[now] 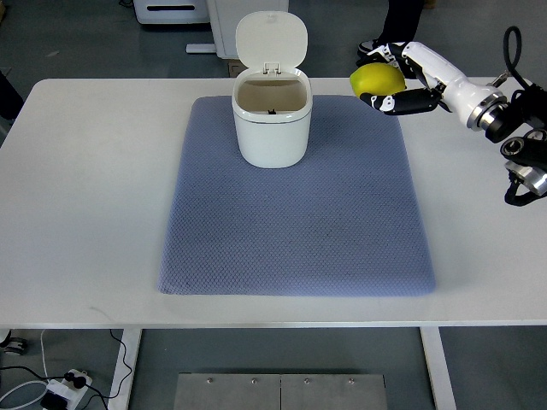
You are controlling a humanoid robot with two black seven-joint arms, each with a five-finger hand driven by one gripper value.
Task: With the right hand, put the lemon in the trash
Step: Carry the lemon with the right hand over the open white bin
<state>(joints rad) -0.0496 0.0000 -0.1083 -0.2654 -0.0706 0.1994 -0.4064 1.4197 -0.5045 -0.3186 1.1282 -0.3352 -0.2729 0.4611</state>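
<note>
**Lemon carried toward open bin: transfer step under review**

Lemon [377, 79] is held in the right hand [403, 79], whose fingers are wrapped around it: white fingers over the top and far side, dark fingertips closing beneath. The fruit sits up and to the right of the trash bin [272, 120], well apart from it and seemingly lifted above the worktop [85, 196], near the far right corner of the blue mat [295, 231]. The right arm enters from the picture's right edge. No left hand is in view.

The bin stands on the far part of the mat, left of the lemon. Its lid [271, 40] is tipped fully back, leaving the mouth open. A small dark mark shows inside; what it is cannot be told.

Assessment of the step in hand: carry, not yet release. To do it well, the hand ought to travel left toward the bin while staying above rim level, since a low approach risks striking the near wall and shifting the light bin on the mat. The raised lid stands behind the mouth, so an approach from the right or front appears safest. Release is best made only once the lemon is centred over the opening; the mouth looks only moderately wider than the fruit, and an early release could bounce it off the rim.
</note>
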